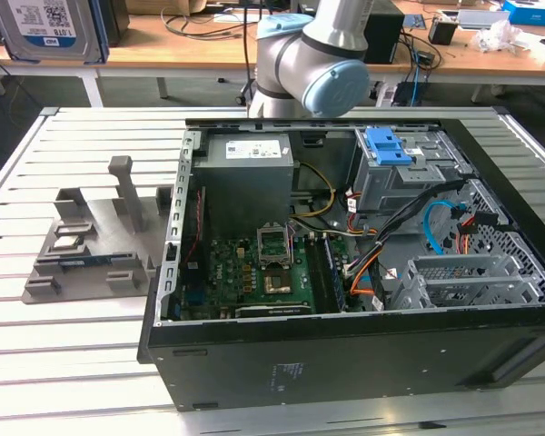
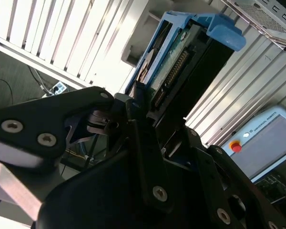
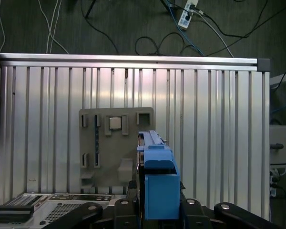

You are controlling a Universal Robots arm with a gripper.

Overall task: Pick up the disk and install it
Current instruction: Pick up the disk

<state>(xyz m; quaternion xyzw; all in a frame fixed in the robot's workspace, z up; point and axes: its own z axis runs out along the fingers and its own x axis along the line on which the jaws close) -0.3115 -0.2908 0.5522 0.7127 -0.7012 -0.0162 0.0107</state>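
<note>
The disk (image 3: 158, 183) is a silver hard drive in a bright blue plastic frame, and my gripper (image 3: 157, 212) is shut on it, holding it edge-on above the slatted table. In the second wrist view the disk (image 2: 174, 62) shows its connector edge and blue frame, clamped between the gripper's (image 2: 167, 102) black fingers (image 2: 139, 112). In the exterior view the disk (image 1: 47, 29) hangs high at the far left, its white-and-blue label facing the camera. The open computer case (image 1: 345, 359) lies on the table to the exterior view's right.
A grey holder fixture (image 1: 77, 241) stands on the table left of the case; in the first wrist view the fixture (image 3: 115, 143) lies below the disk. Inside the case are a grey power supply (image 1: 248, 177), a motherboard (image 1: 254, 272) and a blue bracket (image 1: 388, 145) on the drive bay. The arm's elbow (image 1: 309, 54) stands behind.
</note>
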